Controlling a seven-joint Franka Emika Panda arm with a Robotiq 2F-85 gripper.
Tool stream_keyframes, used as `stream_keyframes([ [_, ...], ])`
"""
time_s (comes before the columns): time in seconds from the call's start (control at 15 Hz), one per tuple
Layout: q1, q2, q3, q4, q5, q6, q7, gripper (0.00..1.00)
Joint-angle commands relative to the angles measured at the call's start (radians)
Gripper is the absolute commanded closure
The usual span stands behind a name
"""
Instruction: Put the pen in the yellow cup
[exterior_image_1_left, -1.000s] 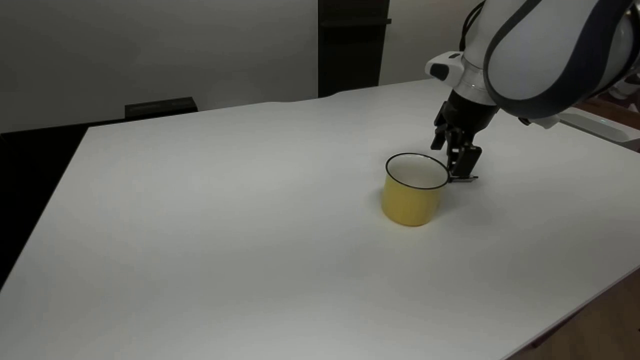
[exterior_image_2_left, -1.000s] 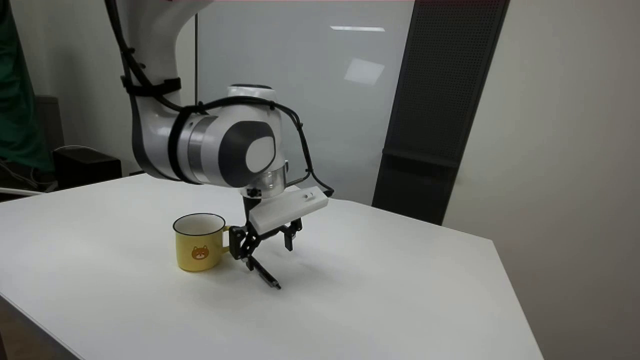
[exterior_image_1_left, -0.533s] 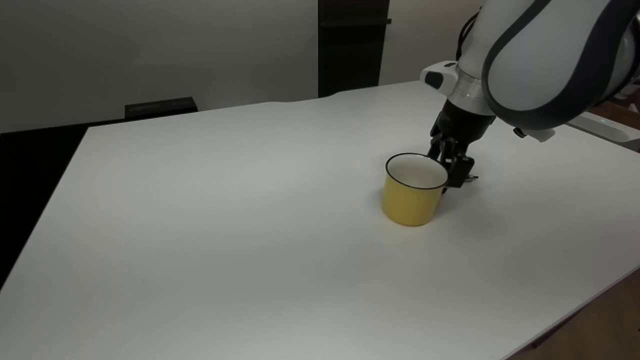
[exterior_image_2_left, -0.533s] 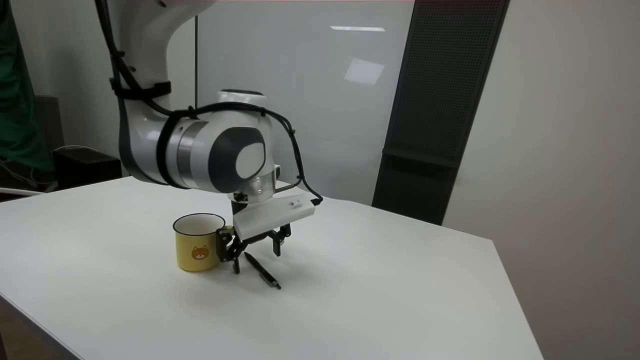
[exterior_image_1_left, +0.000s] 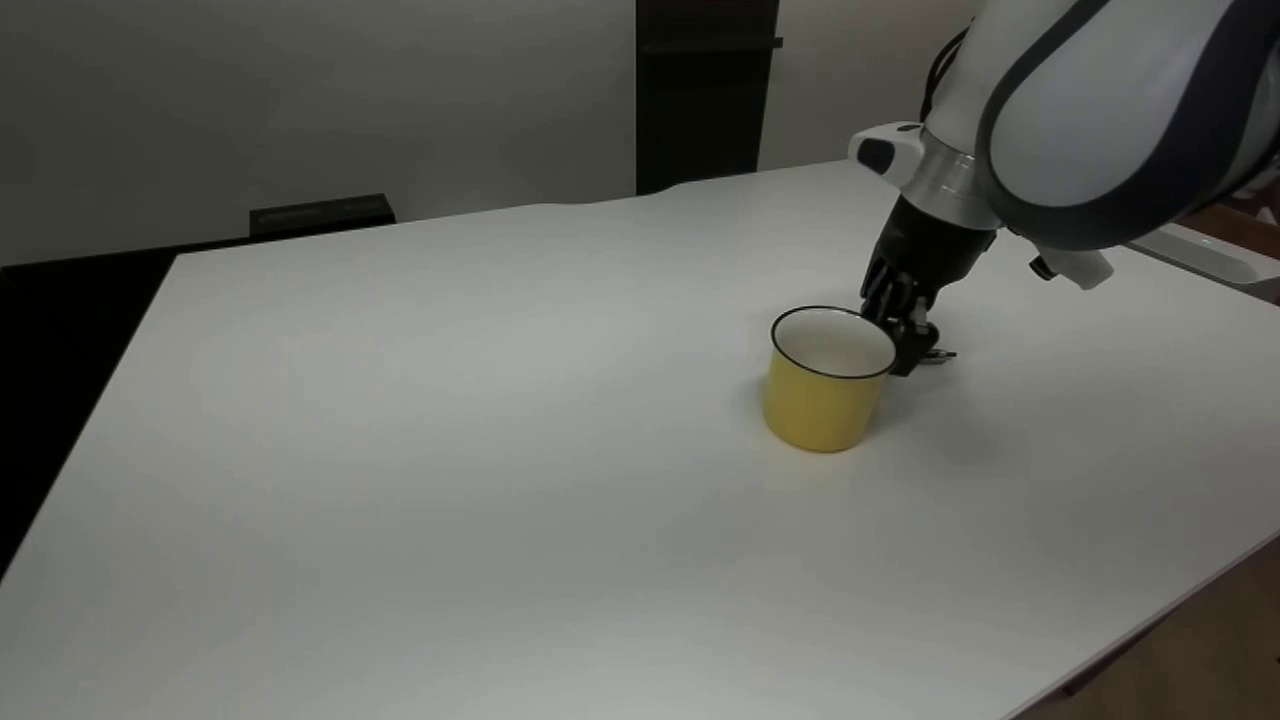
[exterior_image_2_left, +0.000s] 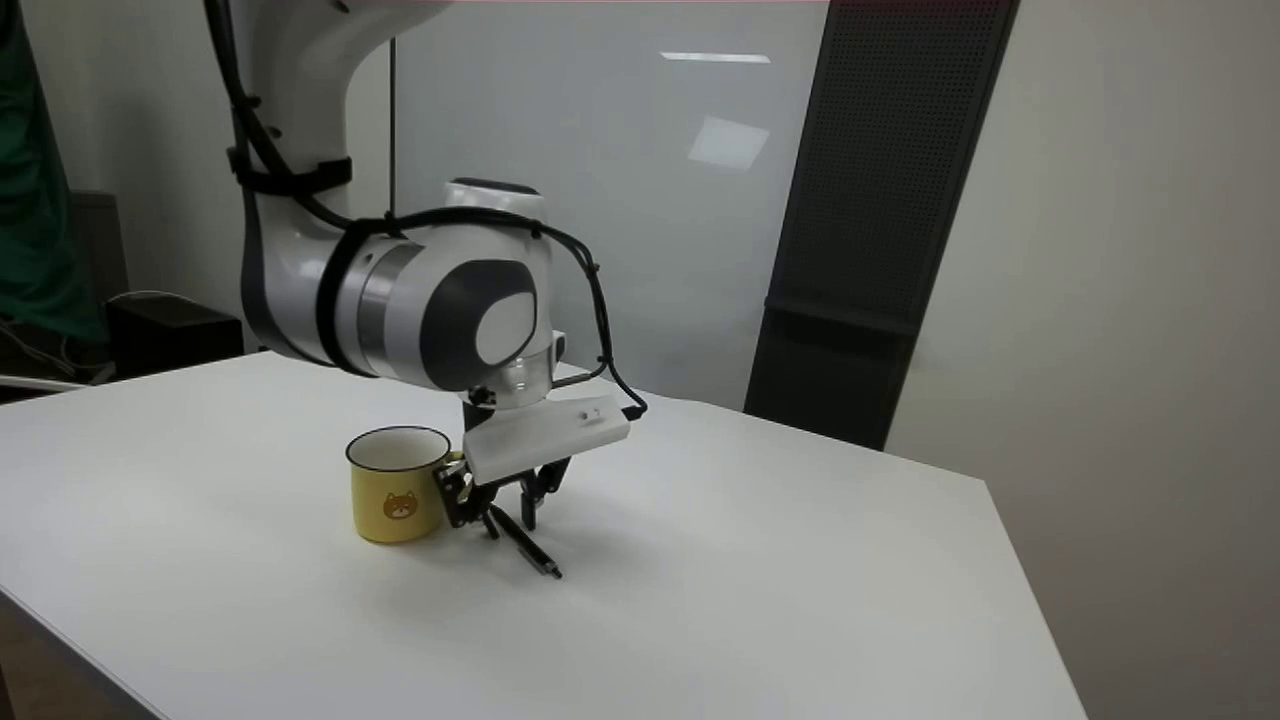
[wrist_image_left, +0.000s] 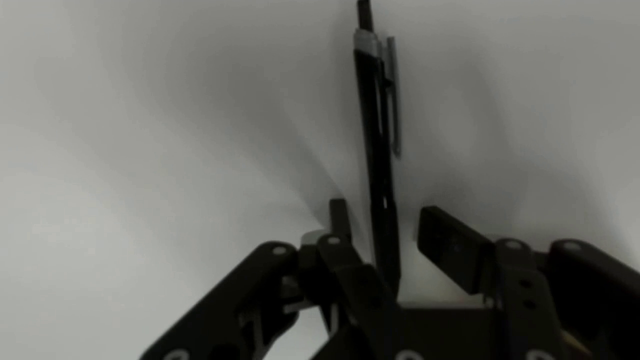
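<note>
Nearest in the wrist view is the black, jointed two-finger gripper (wrist_image_left: 384, 222). Its fingers (wrist_image_left: 445, 245) stand apart, with a gap clearly wider than the slim, straight black pen (wrist_image_left: 378, 155) with a grey clip (wrist_image_left: 394, 105), which lies between them. The smooth white table (wrist_image_left: 150, 175) shows between the pen and the finger on the right of this view; the finger on the left is just beside the pen. So nothing is held, and I see no sure contact. The pen lies flat on this table, and the fingers stand at its two long sides, presumably so that they can squeeze across its narrow width. They are around the part away from the clip, so I judge the clip end could tip down during a lift.

A little farther, seen in both exterior views, the small round yellow cup (exterior_image_2_left: 396, 482), enamel-like, with thin dark rim and whitish inside, stands upright just beside the gripper. Its mouth is upward, which suits the task; the pen is not yet inside. The handle (exterior_image_2_left: 456, 456) is turned toward the gripper; whether they touch, I cannot tell. This closeness probably makes the carry short, but it may cause a bump. At the back stands a tall dark perforated panel (exterior_image_2_left: 890, 200).
</note>
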Motion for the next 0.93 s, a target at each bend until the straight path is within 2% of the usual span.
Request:
stream_keyframes([
  [0.0,-0.078,-0.024,0.06,-0.019,-0.026,-0.02,0.031,0.88],
  [0.13,-0.09,-0.042,0.062,-0.03,-0.025,-0.026,0.035,0.99],
  [0.4,-0.106,-0.081,0.061,-0.053,-0.021,-0.059,0.034,0.97],
  [0.53,-0.109,-0.122,0.062,-0.064,-0.017,-0.119,0.029,0.97],
  [0.6,-0.093,-0.153,0.048,-0.068,-0.014,-0.168,0.031,0.97],
  [0.73,-0.113,-0.227,0.081,-0.068,0.012,-0.313,-0.007,0.97],
  [0.87,-0.073,-0.308,0.065,-0.052,0.034,-0.485,-0.02,0.97],
])
